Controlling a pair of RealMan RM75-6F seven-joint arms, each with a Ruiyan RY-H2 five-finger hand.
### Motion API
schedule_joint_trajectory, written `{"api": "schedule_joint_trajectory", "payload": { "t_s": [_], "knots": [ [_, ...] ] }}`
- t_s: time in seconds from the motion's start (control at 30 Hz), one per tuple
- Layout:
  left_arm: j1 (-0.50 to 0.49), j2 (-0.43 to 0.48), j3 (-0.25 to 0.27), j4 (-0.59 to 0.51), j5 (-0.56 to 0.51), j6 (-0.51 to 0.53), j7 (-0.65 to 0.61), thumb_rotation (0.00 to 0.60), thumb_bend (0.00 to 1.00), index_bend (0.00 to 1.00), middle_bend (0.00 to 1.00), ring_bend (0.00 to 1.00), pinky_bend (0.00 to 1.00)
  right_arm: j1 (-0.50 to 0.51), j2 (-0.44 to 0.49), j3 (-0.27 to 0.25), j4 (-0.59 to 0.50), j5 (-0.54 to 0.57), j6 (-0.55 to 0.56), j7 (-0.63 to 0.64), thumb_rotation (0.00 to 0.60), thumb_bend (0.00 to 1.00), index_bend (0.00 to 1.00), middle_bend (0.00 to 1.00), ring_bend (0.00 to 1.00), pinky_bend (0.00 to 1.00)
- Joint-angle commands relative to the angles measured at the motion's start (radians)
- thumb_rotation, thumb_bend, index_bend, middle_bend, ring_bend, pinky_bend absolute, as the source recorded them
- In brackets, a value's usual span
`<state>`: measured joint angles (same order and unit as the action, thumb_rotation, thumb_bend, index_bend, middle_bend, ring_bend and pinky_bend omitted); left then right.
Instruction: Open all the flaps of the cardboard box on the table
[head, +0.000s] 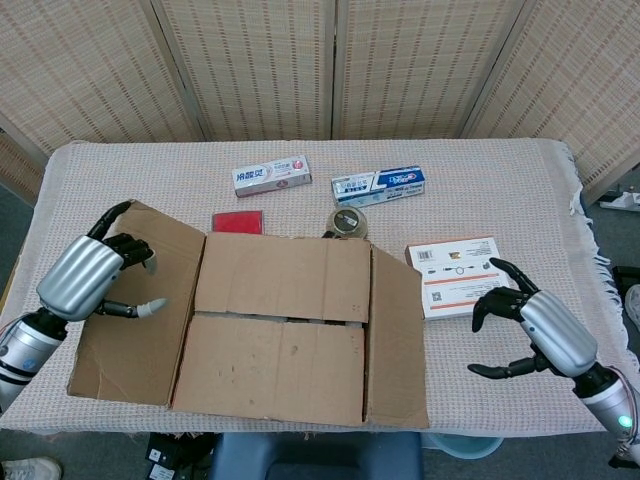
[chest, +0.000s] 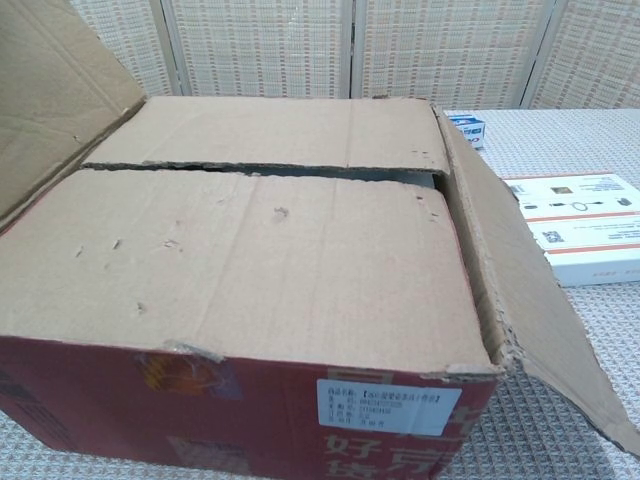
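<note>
A cardboard box (head: 290, 335) sits at the near edge of the table (head: 500, 190), between the robot's two hands, its long axis running left to right and its top facing up. The left side flap (head: 135, 300) is folded outward and lies nearly flat under the left hand (head: 85, 278), whose curled fingers rest on its far corner. The right side flap (head: 397, 345) slopes outward toward the right hand (head: 535, 330), which hovers apart from the box, fingers spread and holding nothing. The two long top flaps (chest: 270, 150) lie closed, meeting along a ragged seam. Beyond the box lie two toothpaste cartons (head: 272, 175), a tape roll (head: 349, 222) and a white product box (head: 457, 275). A woven cloth covers the table; rattan screens (head: 330, 65) stand behind.
</note>
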<state>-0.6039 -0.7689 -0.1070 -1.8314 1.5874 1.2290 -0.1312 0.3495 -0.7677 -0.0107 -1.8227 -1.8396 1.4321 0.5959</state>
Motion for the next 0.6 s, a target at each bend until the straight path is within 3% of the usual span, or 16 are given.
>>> {"api": "schedule_joint_trajectory", "payload": {
  "t_s": [0.03,0.13,0.23,0.4,0.6],
  "knots": [
    [0.006,-0.007,-0.006,0.001,-0.004,-0.002,0.012,0.112,0.21,0.5,0.55,0.47,0.0,0.007,-0.006,0.001,-0.004,0.003,-0.017,-0.018,0.349,0.11,0.53,0.5,0.4,0.0],
    [0.01,-0.012,-0.01,-0.008,-0.003,-0.003,0.022,0.112,0.21,0.46,0.54,0.46,0.0,0.017,-0.013,0.007,-0.009,0.01,-0.037,-0.046,0.357,0.11,0.49,0.45,0.37,0.0],
    [0.01,-0.025,-0.011,-0.016,0.005,-0.009,0.035,0.112,0.21,0.43,0.51,0.44,0.0,0.032,-0.027,0.017,-0.018,0.024,-0.071,-0.102,0.403,0.11,0.38,0.37,0.33,0.0],
    [0.004,-0.047,-0.005,-0.037,0.027,-0.032,0.059,0.114,0.21,0.41,0.48,0.42,0.0,0.079,-0.053,0.038,-0.047,0.045,-0.156,-0.198,0.589,0.11,0.18,0.25,0.24,0.0],
    [-0.001,-0.063,0.011,-0.063,0.063,-0.064,0.097,0.112,0.21,0.39,0.47,0.4,0.0,0.157,-0.13,0.091,-0.071,0.109,-0.26,-0.295,0.6,0.11,0.04,0.12,0.16,0.01]
  ]
}}
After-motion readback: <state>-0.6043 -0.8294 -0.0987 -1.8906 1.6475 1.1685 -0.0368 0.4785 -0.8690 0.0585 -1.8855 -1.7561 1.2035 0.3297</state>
